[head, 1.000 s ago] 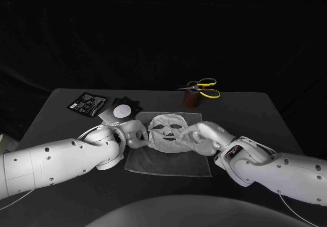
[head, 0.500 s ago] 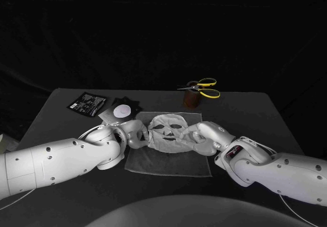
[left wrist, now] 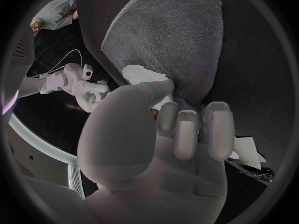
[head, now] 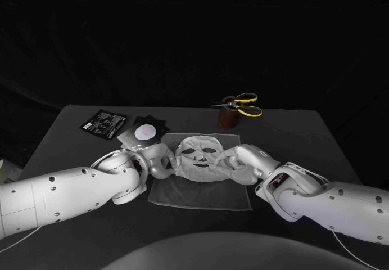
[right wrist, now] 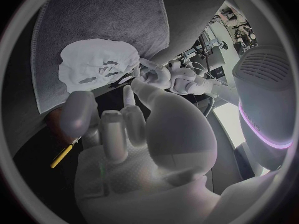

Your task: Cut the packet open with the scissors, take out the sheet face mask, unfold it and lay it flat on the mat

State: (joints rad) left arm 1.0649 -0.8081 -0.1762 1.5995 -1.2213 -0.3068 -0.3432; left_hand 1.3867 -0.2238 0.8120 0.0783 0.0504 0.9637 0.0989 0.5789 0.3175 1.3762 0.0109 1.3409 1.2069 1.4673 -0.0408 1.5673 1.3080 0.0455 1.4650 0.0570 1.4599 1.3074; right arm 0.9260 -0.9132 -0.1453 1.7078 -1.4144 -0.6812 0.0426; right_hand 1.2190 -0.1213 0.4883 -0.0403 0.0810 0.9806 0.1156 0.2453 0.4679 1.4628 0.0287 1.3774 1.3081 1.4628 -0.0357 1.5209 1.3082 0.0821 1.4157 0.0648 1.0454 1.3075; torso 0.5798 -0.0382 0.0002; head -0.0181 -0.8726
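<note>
Mat (head: 198, 194) nearest; sheet face mask (head: 200, 157) spread flat on its far half, holes up. Left hand (head: 162, 160) at mask's 9 o'clock, thumb by the edge: pinching or merely touching, cannot tell. Right hand (head: 235, 162) at 3 o'clock, fingers most likely closed on the mask's edge. Left arm shifted slightly since a second ago; mask's left edge drawn slightly left. Probably laid, left hand still drawing the edge outward. Packet (head: 104, 122) far at 10 o'clock, scissors (head: 243, 104) at 1.
</note>
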